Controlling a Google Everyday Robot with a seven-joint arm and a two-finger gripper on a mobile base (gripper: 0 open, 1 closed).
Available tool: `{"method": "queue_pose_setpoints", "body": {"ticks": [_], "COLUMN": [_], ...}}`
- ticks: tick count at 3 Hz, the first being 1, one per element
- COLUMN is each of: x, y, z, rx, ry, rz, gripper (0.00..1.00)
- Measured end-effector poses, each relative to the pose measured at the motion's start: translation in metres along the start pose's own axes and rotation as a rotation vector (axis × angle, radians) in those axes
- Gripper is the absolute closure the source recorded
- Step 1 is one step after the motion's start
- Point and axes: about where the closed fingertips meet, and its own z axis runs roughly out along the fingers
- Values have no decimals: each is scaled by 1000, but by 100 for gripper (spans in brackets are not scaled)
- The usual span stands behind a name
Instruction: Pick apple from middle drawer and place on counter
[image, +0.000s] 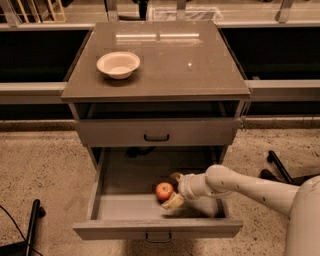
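Spread open, the gripper (172, 190) sits low inside the pulled-out middle drawer (131, 207), its pale fingers flanking the right side of the small round red-orange apple (163, 191), which rests on the flat grey drawer floor near the front. Above, the glossy grey-brown counter (170, 70) mirrors light strips and carries a shallow cream bowl (118, 64). Speckled beige floor (40, 160) surrounds the cabinet.

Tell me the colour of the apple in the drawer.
The apple is red-orange, seen in the camera view; the gripper is right at it in the middle drawer.
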Motion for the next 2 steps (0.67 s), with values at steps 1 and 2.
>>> {"method": "queue_pose_setpoints", "body": {"ticks": [1,2], "x": [7,5], "y": [-3,-4], "z": [19,28], "rx": [-18,-42], "ry": [-26,-76], "rz": [18,24], "gripper": [35,59]}}
